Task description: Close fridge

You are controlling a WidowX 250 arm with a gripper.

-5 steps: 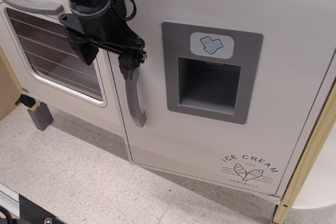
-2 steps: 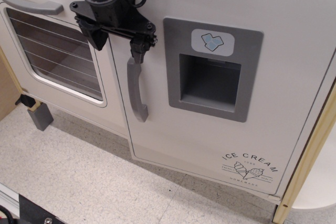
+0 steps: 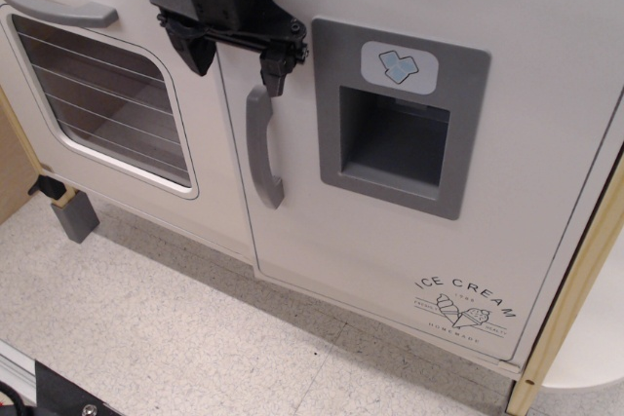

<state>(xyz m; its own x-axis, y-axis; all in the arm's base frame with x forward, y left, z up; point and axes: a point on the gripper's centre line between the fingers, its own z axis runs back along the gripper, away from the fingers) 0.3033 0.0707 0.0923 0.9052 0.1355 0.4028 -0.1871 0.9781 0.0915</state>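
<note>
The fridge door [image 3: 390, 231] is off-white with a vertical grey handle [image 3: 263, 148], a grey ice-dispenser panel [image 3: 400, 129], a blue ice-cube sticker [image 3: 399, 65] and an "ICE CREAM" print [image 3: 466, 304]. It fills the right of the view. Its left edge lies close against the cabinet front. My black gripper [image 3: 234, 57] is at the top, over the door's upper left edge. Its jaws are spread and hold nothing. The right fingertip [image 3: 276, 70] rests at the top end of the handle, and the left fingertip [image 3: 192, 49] hangs over the oven side.
The windowed oven door [image 3: 102, 94] with a horizontal grey handle [image 3: 58, 5] is at the left. A grey block [image 3: 75, 216] stands on the speckled floor [image 3: 175, 338] below it. A wooden post [image 3: 565, 309] runs along the right edge.
The gripper has moved up and to the right along the handle's top. The fridge door's left edge has swung to the right, closer to the cabinet.
</note>
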